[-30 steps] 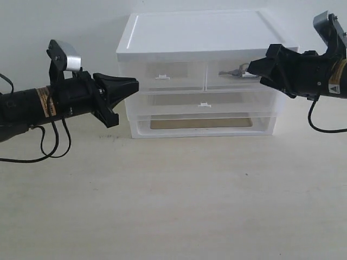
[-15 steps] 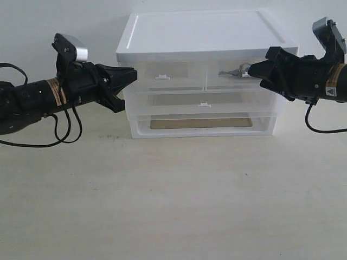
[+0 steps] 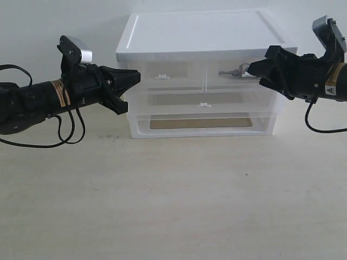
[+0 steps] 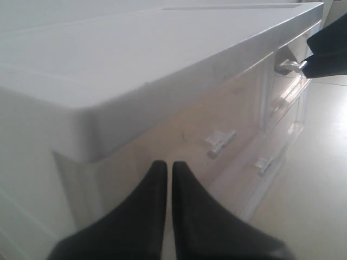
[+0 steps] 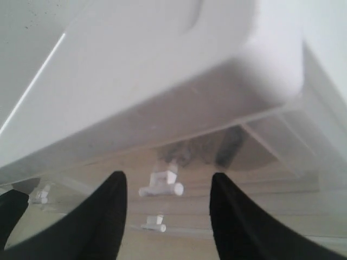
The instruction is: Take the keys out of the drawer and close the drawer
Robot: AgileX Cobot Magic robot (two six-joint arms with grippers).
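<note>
**White cabinet (image 3: 200,32), keys (image 3: 230,71) inside**

White plastic fills the space between my two arms. My left pincer (image 4: 168,165) is pressed together, its tips near the cabinet's upper left corner. My right pincer (image 5: 167,176) is spread, with a finger on either side of the tab (image 5: 161,184) on the small right drawer (image 3: 227,82), clear of it. The keys lie inside that drawer, behind its clear front.

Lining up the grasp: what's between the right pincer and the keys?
Only the clear front of the drawer with its white tab handle, seen in the right wrist view; the keys sit behind it.
</note>
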